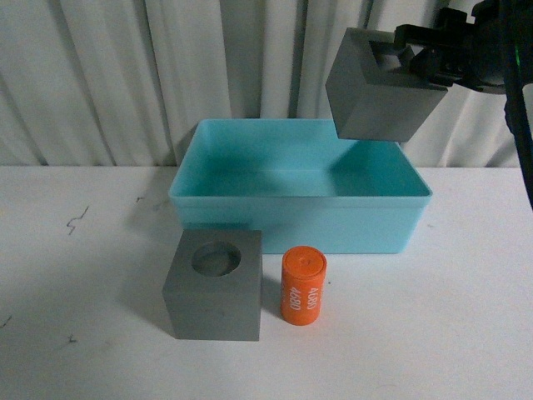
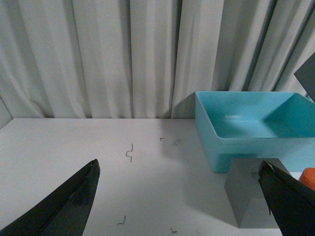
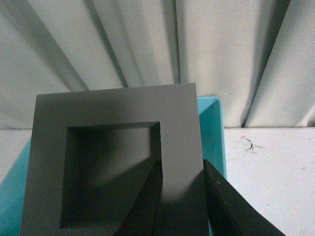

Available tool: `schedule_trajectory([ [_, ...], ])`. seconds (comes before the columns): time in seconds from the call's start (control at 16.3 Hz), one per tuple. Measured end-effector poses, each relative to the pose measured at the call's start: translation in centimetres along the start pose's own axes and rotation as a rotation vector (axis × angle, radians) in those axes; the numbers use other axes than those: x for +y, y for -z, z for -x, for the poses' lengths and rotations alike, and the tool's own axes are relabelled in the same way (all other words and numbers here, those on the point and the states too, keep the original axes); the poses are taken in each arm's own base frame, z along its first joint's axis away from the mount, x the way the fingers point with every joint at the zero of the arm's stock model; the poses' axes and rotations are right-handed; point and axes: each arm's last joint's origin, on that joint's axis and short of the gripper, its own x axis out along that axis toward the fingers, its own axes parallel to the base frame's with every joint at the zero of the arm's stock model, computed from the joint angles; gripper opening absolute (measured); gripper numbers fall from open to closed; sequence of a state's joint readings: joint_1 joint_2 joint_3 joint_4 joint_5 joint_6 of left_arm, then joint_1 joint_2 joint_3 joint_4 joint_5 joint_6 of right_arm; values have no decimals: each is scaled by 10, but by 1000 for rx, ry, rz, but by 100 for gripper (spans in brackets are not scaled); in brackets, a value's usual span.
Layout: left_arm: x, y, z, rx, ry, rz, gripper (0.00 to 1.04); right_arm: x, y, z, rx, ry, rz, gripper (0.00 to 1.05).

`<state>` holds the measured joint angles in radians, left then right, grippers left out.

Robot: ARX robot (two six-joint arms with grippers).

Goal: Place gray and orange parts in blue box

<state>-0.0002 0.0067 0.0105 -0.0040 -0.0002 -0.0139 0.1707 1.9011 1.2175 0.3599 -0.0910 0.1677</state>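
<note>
Right wrist view had the right gripper [image 3: 181, 164] closed across one wall of the matte gray cube with the rectangular recess [image 3: 113, 105]. One finger was down inside the recess and the other against the outer face. Pinching a wall was probably the only grip so broad a cube allowed. In the front view that cube hung tilted in the air above the far right corner of the large light blue plastic box [image 1: 300, 198], clear of its rim. I judged this to be the carry just ahead of lowering and release. Tilted as it was, it could catch the rim or land on an edge unless brought further over the middle.

The box looked empty wherever its inside showed, so none of the three parts had been placed.

On the white table [image 1: 83, 292], near the box's front wall, stood the second matte gray cube with a round recess on top [image 1: 212, 304]. Just to its right was the small orange cylinder printed "4680" [image 1: 304, 286], also upright. The two were close but apart, and both were outside the box.

The left gripper [image 2: 178, 164] was spread wide with nothing between its fingers, well above the table on the left and facing the round-recess cube and the box. A pale pleated curtain [image 1: 125, 67] closed off the far side
</note>
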Motion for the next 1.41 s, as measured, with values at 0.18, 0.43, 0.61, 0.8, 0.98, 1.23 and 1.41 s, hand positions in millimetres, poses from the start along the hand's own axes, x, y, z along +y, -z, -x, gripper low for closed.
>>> schedule_trajectory([
  [0.18,0,0,0,0,0,0,98,-6,34,-26,70,126,-81,18],
  [0.43,0,0,0,0,0,0,98,-6,34,-26,69,134,-91,18],
  [0.61,0,0,0,0,0,0,98,-7,35,-26,76,152,-97,18],
  [0.8,0,0,0,0,0,0,98,-8,38,-28,82,160,-103,18],
  [0.98,0,0,0,0,0,0,98,-9,40,-28,89,178,-117,18],
  [1.23,0,0,0,0,0,0,98,-10,43,-27,113,206,-135,18],
  [1.41,0,0,0,0,0,0,98,-10,43,-23,101,216,-141,47],
])
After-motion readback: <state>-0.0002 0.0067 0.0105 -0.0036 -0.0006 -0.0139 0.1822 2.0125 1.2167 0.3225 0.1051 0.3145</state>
